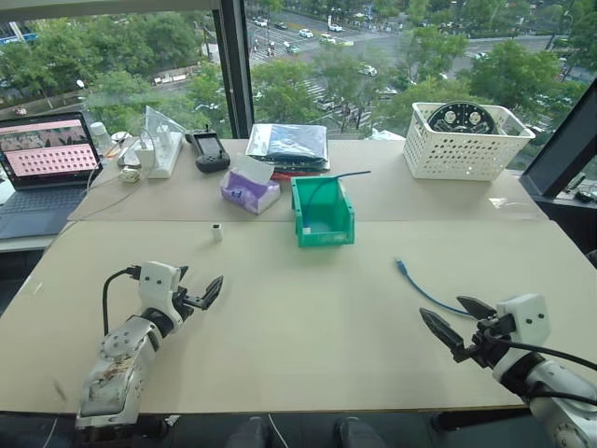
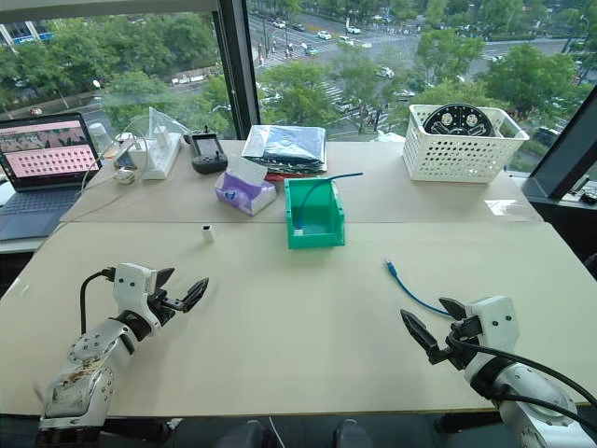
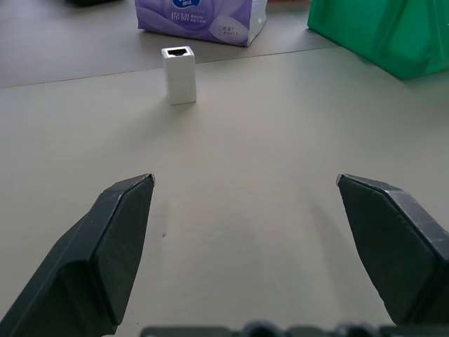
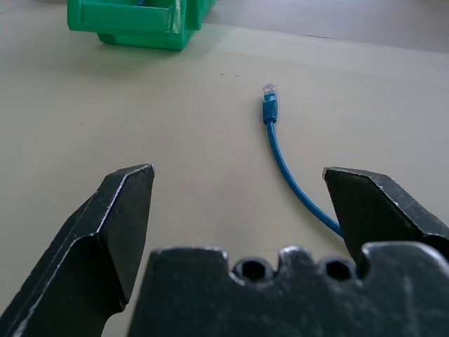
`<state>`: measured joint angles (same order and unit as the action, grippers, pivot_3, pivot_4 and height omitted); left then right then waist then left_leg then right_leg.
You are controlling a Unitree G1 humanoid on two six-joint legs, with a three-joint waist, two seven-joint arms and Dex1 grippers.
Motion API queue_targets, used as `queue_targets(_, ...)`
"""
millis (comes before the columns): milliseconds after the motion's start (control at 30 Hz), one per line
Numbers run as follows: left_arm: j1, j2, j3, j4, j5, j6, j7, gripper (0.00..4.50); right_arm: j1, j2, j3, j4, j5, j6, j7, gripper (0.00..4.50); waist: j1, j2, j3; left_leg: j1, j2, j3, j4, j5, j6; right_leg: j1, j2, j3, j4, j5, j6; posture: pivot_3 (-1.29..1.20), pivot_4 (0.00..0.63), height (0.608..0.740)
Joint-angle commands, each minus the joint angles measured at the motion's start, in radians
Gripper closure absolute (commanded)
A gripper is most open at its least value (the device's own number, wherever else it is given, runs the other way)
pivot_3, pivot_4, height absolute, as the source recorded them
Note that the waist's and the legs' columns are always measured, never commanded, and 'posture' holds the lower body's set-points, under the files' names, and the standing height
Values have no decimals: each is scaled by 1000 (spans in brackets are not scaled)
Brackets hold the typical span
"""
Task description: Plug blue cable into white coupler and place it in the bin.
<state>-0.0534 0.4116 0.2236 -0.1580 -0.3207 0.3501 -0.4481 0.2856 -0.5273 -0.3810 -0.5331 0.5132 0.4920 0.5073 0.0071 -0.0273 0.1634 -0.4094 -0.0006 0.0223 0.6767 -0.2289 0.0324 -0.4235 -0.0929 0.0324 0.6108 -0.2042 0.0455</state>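
Blue cable (image 4: 275,137) lies loose by the open right end effector (image 1: 458,320).

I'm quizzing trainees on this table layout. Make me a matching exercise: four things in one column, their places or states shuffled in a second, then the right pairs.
Things:
1. white coupler
2. blue cable
3. bin
4. left claw

Places or states:
A. green, mid-table, beside the purple tissue pack
B. open, above bare tabletop
C. standing upright, alone, ahead of the left claw
D. lying flat, plug end pointing away from the right claw

Pairs: 1-C, 2-D, 3-A, 4-B
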Motion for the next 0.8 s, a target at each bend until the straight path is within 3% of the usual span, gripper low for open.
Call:
queue_targets(33,-41,33,8,-18,-27,-2,-41,0,-27,-21,-30,-16,8,-23,14,38,0,0,0,0,0,0,0,0,0,0,0,0,0,0,0,0,150,740)
queue_targets(133,-126,102,-15,-62,-154,67,-219,0,-221,-108,46,107,-39,1,45,38,-5,-3,3,0,0,1,1,0,0,0,1,0,0,0,0,0,150,740)
queue_targets(233,-157,141,-32,-83,-202,119,-281,0,-354,-130,119,199,-53,31,65,38,-11,-3,3,1,0,3,3,1,0,1,0,1,-1,3,1,0,150,740)
queue_targets(433,-143,184,-46,-167,-247,180,-318,0,-516,-124,246,422,-131,39,88,38,-19,-3,3,1,0,3,-1,-2,1,-1,3,2,0,8,0,0,150,740)
queue_targets(733,-69,234,-30,-302,-326,252,-356,0,-712,-73,318,748,-235,-45,104,38,-20,-4,4,0,-1,5,-1,-4,3,-2,2,4,-1,8,1,0,150,740)
queue_targets(800,-67,246,-23,-317,-345,262,-363,0,-735,-73,331,787,-251,-35,113,546,-19,-3,4,0,-1,5,0,-4,3,-1,2,4,-1,8,1,0,150,740)
